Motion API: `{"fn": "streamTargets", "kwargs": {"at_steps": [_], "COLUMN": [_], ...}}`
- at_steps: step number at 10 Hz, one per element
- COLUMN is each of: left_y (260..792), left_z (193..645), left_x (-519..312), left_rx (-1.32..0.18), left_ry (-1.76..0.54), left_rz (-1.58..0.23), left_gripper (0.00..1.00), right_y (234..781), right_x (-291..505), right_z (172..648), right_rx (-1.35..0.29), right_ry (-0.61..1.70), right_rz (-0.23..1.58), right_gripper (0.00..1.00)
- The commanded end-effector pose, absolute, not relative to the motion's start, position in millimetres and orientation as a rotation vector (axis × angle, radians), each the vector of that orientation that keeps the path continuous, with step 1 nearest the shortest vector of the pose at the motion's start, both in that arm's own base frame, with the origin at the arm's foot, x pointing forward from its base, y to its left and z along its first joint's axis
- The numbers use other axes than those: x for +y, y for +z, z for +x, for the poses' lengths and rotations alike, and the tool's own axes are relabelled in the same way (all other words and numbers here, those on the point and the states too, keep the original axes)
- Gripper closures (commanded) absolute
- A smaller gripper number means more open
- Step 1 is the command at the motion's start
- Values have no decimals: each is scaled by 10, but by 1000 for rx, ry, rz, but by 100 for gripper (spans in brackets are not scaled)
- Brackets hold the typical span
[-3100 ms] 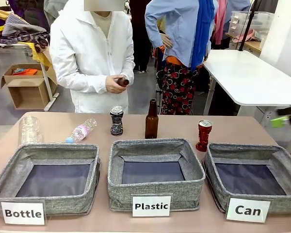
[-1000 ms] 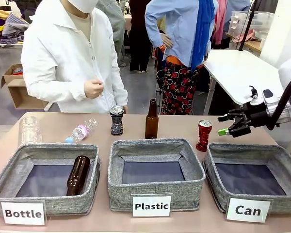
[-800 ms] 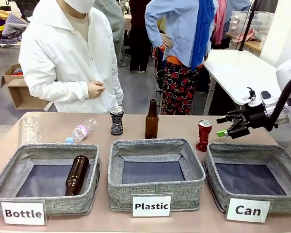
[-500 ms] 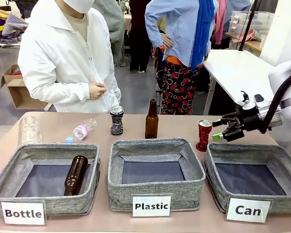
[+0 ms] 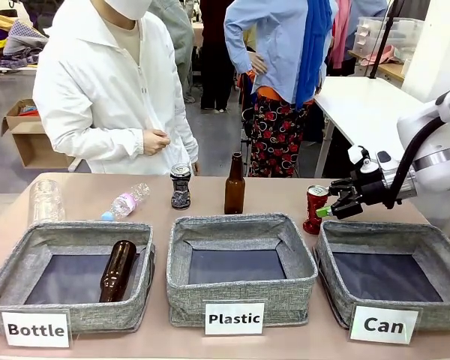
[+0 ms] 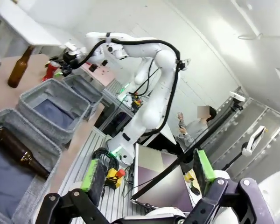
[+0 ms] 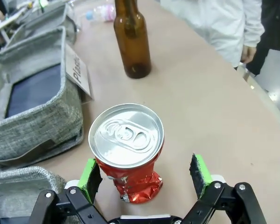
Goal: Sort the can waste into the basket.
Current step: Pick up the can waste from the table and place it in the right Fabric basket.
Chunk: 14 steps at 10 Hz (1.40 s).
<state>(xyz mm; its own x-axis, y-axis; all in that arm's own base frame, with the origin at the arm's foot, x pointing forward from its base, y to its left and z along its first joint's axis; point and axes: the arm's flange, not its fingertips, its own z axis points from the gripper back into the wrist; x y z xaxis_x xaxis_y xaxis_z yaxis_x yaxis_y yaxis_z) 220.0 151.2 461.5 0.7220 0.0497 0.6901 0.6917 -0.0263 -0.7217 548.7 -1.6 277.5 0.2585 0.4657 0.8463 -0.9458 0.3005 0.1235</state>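
Note:
A dented red can point(image 5: 315, 209) stands upright on the table by the far left corner of the grey basket point(image 5: 375, 229) labelled "Can". My right gripper point(image 5: 328, 207) hovers at its right side, open. In the right wrist view the red can point(image 7: 129, 151) sits between the green pads point(image 7: 90, 173), which are spread apart from it. A black patterned can point(image 5: 181, 186) stands farther left, in front of the person. My left gripper point(image 6: 149, 170) is open, holds nothing, and points off the table.
A brown bottle point(image 5: 234, 184) stands between the cans. Another brown bottle point(image 5: 118, 270) lies in the "Bottle" basket point(image 5: 75, 229). The "Plastic" basket point(image 5: 240, 222) is in the middle. A plastic bottle point(image 5: 125, 202) and a clear container point(image 5: 45, 201) are at the back left.
My right arm has moved left and down, bringing its open gripper up to the red can. The person's hand has shifted slightly. The cans have not moved.

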Motion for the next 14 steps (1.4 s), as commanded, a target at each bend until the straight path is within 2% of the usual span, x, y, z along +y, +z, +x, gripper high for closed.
{"fn": "streamTargets", "kwargs": {"at_steps": [1, 4, 5, 6, 7, 8, 9, 10, 11, 13, 14], "left_y": [4558, 4526, 4561, 4603, 4640, 4618, 4525, 4392, 4557, 4557, 4557], "left_z": [2242, 2286, 2278, 2303, 2305, 2267, 2156, 2070, 2566, 2566, 2566], "left_x": [1509, 1504, 1270, 950, 604, 357, 137, 15, 269, 269, 269], "left_rx": [-616, -611, -535, -425, -277, -175, -64, -27, -185, -185, -185], "left_ry": [-551, -549, -625, -699, -780, -824, -853, -857, -837, -837, -837], "left_rz": [-1525, -1517, -1580, -1658, -1723, -1736, -1699, -1559, -1713, -1713, -1713], "left_gripper": [0, 0, 0, 0, 0, 0, 0, 0, 0, 0, 0], "right_y": [2737, 2704, 2686, 2672, 2669, 2661, 2664, 2694, 2744, 2987, 3194], "right_x": [26, 80, 95, 100, 105, 89, 60, 28, 23, 10, -5], "right_z": [5563, 5579, 5576, 5576, 5578, 5588, 5573, 5551, 5552, 5441, 5350], "right_rx": [-838, -895, -872, -876, -882, -885, -890, -892, -903, -918, -922], "right_ry": [1030, 1009, 1031, 1051, 1039, 1033, 1033, 1042, 1047, 1080, 1098], "right_rz": [791, 849, 897, 891, 893, 894, 896, 896, 892, 859, 823], "right_gripper": [0, 0, 0, 57, 58, 100, 100, 100, 89, 100, 100]}}
